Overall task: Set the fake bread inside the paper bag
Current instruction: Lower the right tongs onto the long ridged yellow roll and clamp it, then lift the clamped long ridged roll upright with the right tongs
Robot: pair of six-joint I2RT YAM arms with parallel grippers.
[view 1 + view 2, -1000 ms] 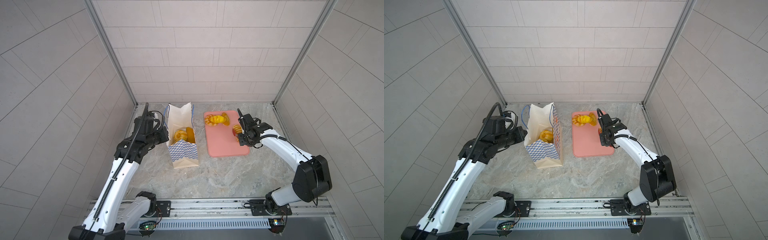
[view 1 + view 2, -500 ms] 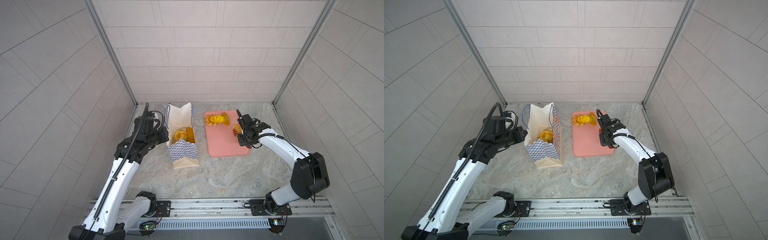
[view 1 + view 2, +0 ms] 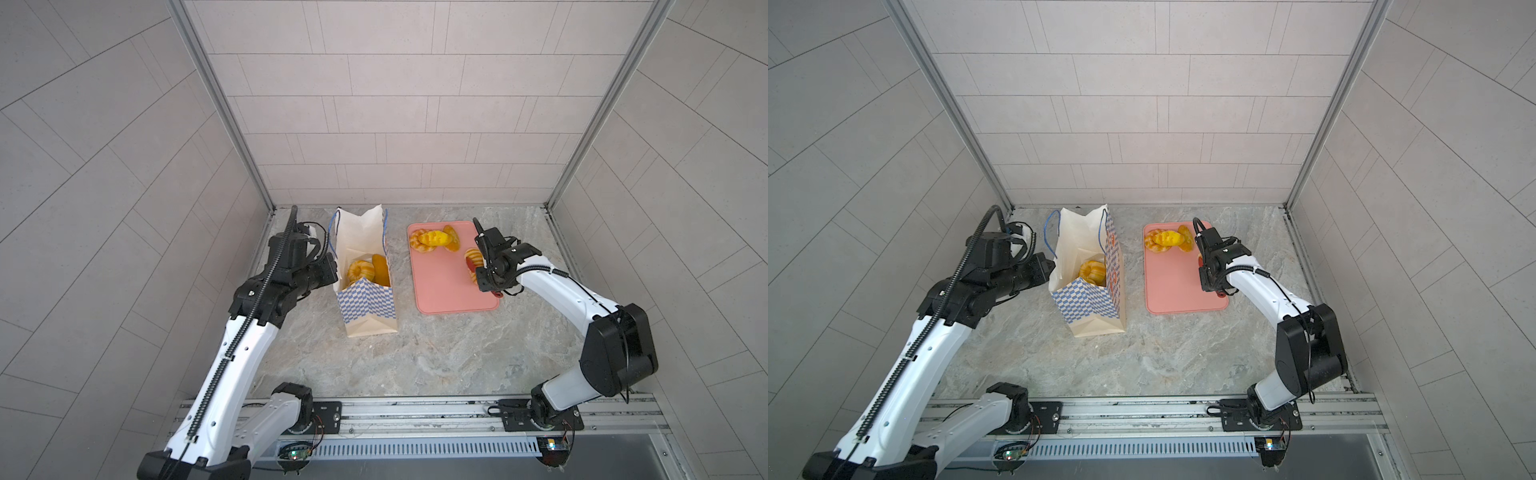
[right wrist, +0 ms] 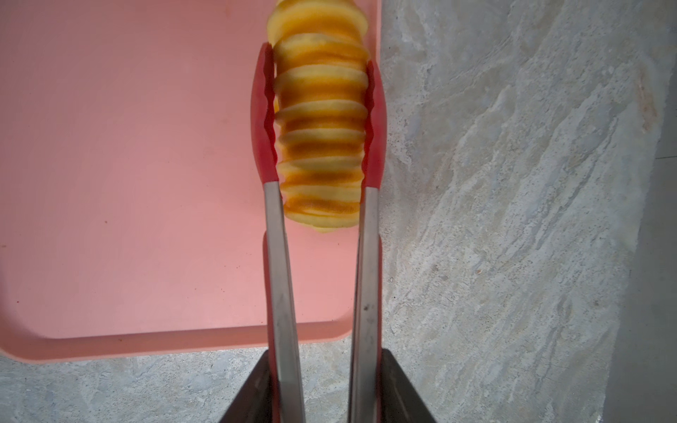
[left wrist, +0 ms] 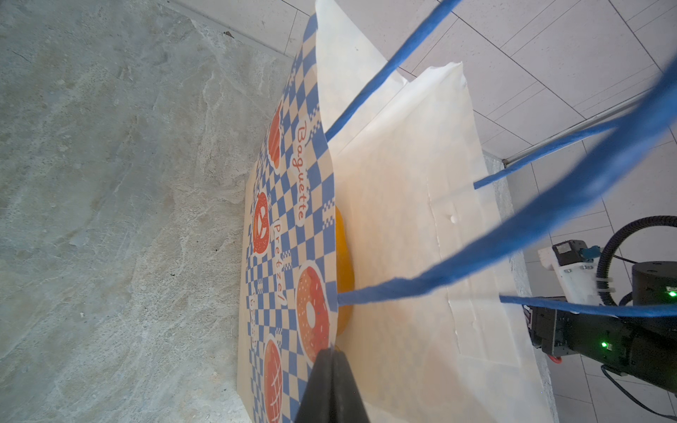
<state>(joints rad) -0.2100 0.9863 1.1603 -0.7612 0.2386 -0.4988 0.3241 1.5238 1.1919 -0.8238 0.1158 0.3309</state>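
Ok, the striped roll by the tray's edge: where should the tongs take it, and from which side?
Grip the striped roll across its narrow width, near mid-length, one red tip on each long flank, approaching along its length from the near end of the pink tray. It is long and slim; its crosswise ridges should likely keep the tongs from slipping.

In both top views the left arm [image 3: 245, 345] rises from its base at 7 o'clock and stretches long and nearly straight toward 1 o'clock. Its left gripper [image 3: 332, 272] has its black fingers [image 5: 331, 388] pressed together, pinching the rim of the paper bag [image 3: 365, 303]. The right arm [image 3: 557, 291] climbs from 5 o'clock to a sharply bent elbow [image 3: 615, 349] at 4 o'clock, then its forearm reaches toward 10 o'clock, where the right gripper [image 3: 485, 282] clamps the metal arms of the tongs [image 4: 282, 274], squeezing them from both sides.
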